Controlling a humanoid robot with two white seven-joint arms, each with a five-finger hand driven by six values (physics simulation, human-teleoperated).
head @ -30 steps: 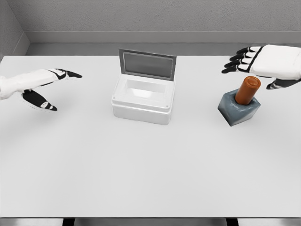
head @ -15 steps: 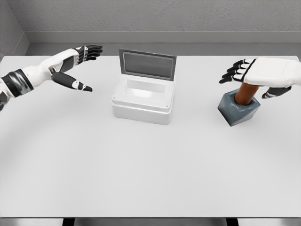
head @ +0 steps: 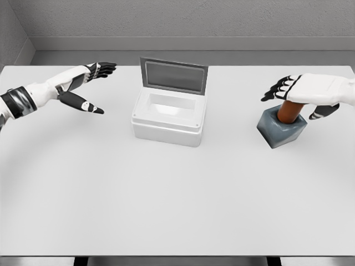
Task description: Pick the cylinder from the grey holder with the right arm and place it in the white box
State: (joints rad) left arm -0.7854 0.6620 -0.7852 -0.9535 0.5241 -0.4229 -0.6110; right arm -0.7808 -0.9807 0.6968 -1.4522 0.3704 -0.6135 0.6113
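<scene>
Right hand (head: 310,91) sits low over the top of the cylinder (head: 289,112), palm down, fingers (head: 275,91) extended toward the left and apart, thumb hanging off the near side. No wrap around the shaft yet; it holds nothing. The palm covers the cylinder's cap, so whether it touches cannot be told.

The cylinder, orange-brown, stands in the grey holder (head: 282,130), leaning slightly to the right. Only a short stretch of shaft shows between holder rim and palm.

Risks from here:
- Little exposed shaft to close on. Fingers curling from this flat pose may catch the holder's edge, or pinch only the cap, and slip.
- The holder looks small and free-standing on the desk (head: 177,188). A lift not in line with the tilt could bind the cylinder in its socket and drag or tip the holder along.
- A downward press from the palm could wedge the cylinder deeper.

White box (head: 170,116) stands well apart to the left, lid (head: 173,75) upright at the back, cavity open. The raised lid could be clipped on a carry that overshoots.

Left hand (head: 72,83) hovers to the left of the box, fingers spread, empty, near the drop zone.
</scene>
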